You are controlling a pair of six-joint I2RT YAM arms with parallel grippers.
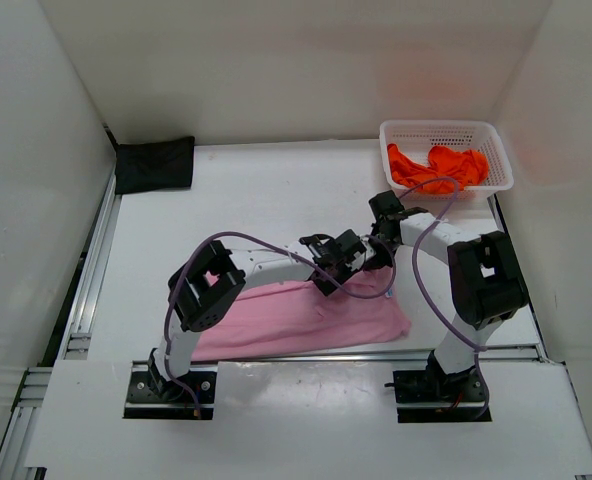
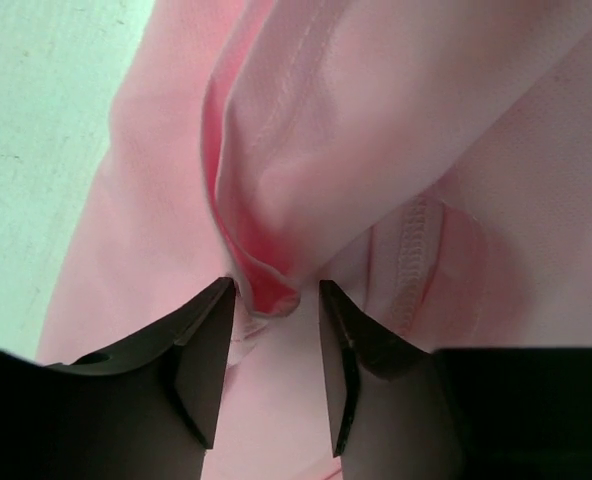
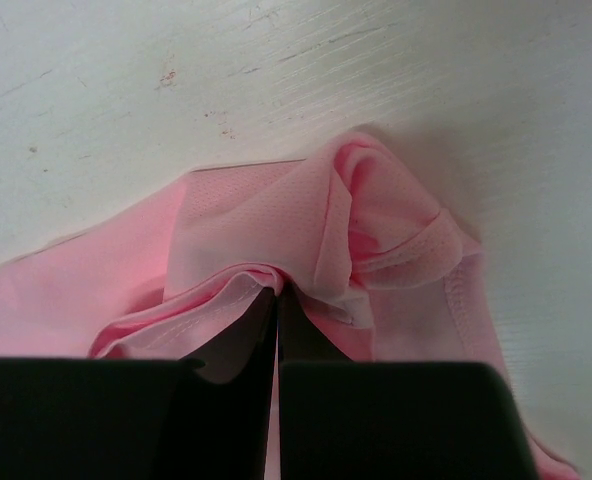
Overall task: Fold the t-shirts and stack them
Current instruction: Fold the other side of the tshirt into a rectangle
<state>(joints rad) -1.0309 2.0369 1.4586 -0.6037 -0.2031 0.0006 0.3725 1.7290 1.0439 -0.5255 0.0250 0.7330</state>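
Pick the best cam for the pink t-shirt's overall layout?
Top external: the pink t-shirt shows nearly whole, spread out. Left wrist shows only a bunched fold between the open fingers of the left end effector; right wrist, a bunched edge pinched by the shut right end effector.

Bright, even, diffuse light fills the top view. The white walls and tabletop [image 1: 256, 190] bounce it back, so shadows under the arms stay faint and soft. The orange-red t-shirt [image 1: 438, 165] throws a weak reddish tint on the right wall. The black t-shirt [image 1: 154, 164] is a near-featureless dark patch. In the left wrist view the pink t-shirt [image 2: 396, 150] looks slightly out of focus, the tabletop is tinted greenish, and the left hand [image 2: 277, 300] is a dark silhouette. The right wrist view is sharper: the weave shows, a soft shadow falls right of the cloth, and the right hand [image 3: 277, 295] is black without detail.
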